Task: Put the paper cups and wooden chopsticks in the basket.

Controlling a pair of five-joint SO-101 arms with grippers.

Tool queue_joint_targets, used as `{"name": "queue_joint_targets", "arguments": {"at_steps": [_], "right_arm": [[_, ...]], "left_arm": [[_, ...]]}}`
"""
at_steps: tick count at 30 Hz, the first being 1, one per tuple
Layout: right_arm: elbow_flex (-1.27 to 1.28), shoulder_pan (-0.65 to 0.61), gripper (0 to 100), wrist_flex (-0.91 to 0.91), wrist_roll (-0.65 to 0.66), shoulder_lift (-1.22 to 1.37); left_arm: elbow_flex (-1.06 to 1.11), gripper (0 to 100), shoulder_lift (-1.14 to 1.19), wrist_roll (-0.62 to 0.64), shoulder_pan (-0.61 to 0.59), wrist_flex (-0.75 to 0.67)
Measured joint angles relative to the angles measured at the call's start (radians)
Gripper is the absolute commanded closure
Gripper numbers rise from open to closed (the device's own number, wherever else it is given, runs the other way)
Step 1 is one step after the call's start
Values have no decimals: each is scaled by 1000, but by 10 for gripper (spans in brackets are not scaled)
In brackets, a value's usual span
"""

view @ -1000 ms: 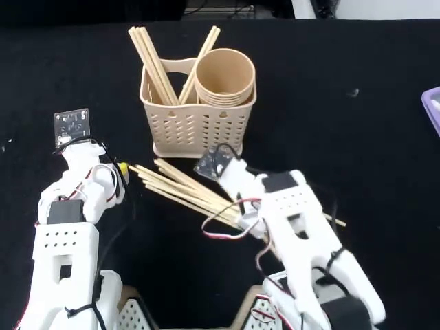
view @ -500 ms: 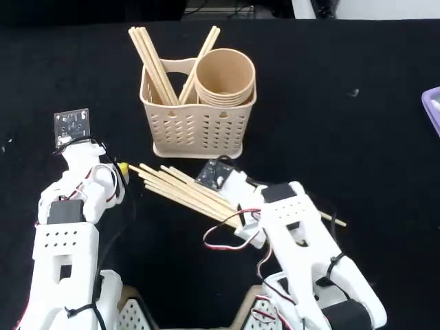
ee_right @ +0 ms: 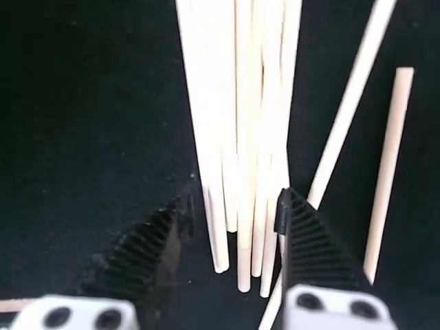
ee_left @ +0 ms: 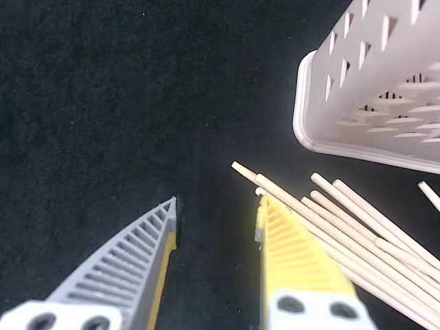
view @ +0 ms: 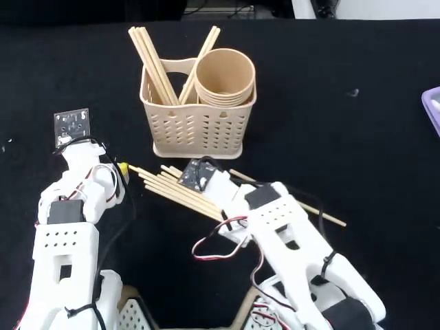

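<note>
Before beige slotted plastic basket (view: 196, 127): right gripper (ee_right: 234, 201) spread wide astride pale wooden chopsticks (ee_right: 240, 124); lower, centre bundle, close squarely.

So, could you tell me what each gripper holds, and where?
Nothing is held: left gripper open and empty; right gripper open, fingers straddling the loose chopsticks.

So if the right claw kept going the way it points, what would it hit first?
Probably the loose chopsticks on the black table; the open right gripper straddles that bundle, though depth is unclear.
</note>
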Motion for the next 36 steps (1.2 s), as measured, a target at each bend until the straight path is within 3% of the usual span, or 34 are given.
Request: {"name": "queue_joint_targets", "arguments": {"at_steps": [5,11,25,31,36], "right_arm": [[-3,0,812,-57,-2,109],[-28,3,989,-101,0,184],[23,2,972,89,-44,-86],[87,2,842,100,-17,-123],[89,0,826,103,18,-123]], "left_arm": [[0,812,0,0,0,0],[0,812,0,-2,0,0],[0,812,0,-2,0,0],[0,812,0,-2,0,0],[0,812,0,-2,0,0]]}}
